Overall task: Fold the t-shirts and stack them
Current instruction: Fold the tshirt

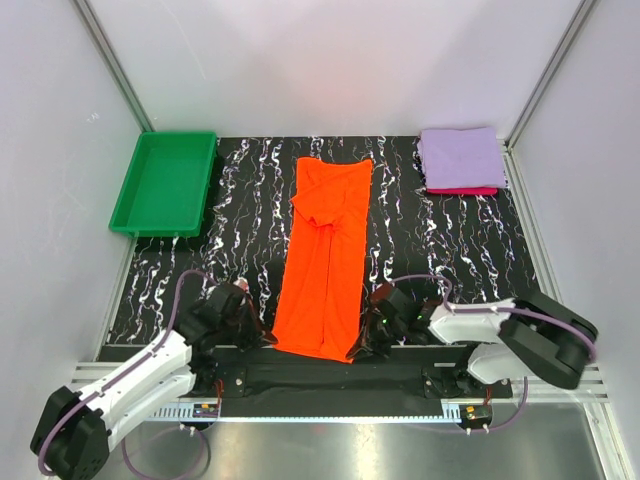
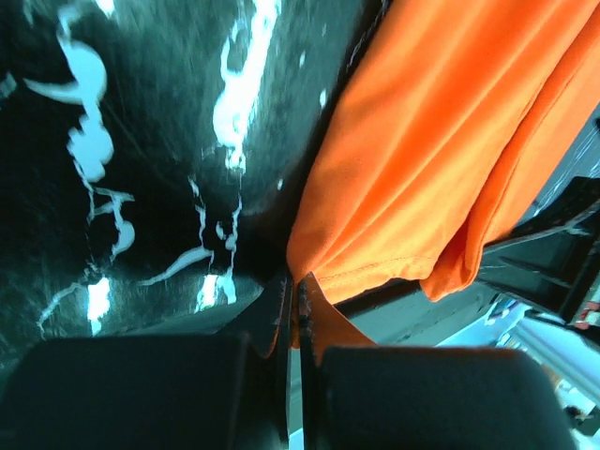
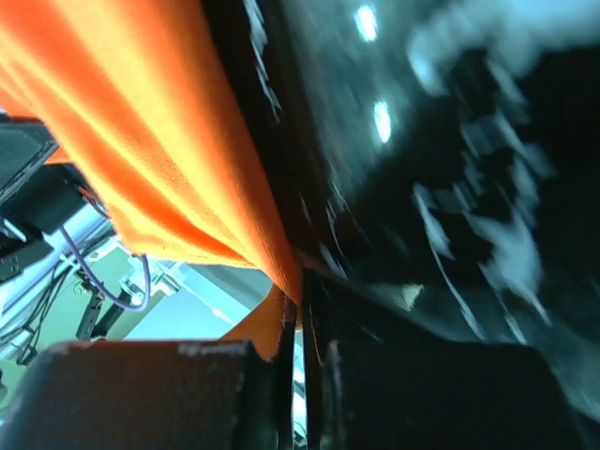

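Note:
The orange-red t-shirt [image 1: 325, 255] lies as a long narrow strip down the middle of the black marbled mat, sleeves folded in. My left gripper [image 1: 262, 337] is shut on its near left corner, and the pinched orange hem [image 2: 375, 272] shows between the jaws in the left wrist view. My right gripper [image 1: 362, 343] is shut on the near right corner, with orange cloth [image 3: 187, 178] running up from its jaws. A folded lavender t-shirt [image 1: 462, 157] rests on a folded crimson-pink t-shirt [image 1: 463, 190] at the back right.
A green plastic tray [image 1: 165, 183] stands at the back left of the mat. White walls close in the back and both sides. The near edge of the mat [image 1: 230, 225] meets a metal rail [image 1: 330, 383] with the arm bases.

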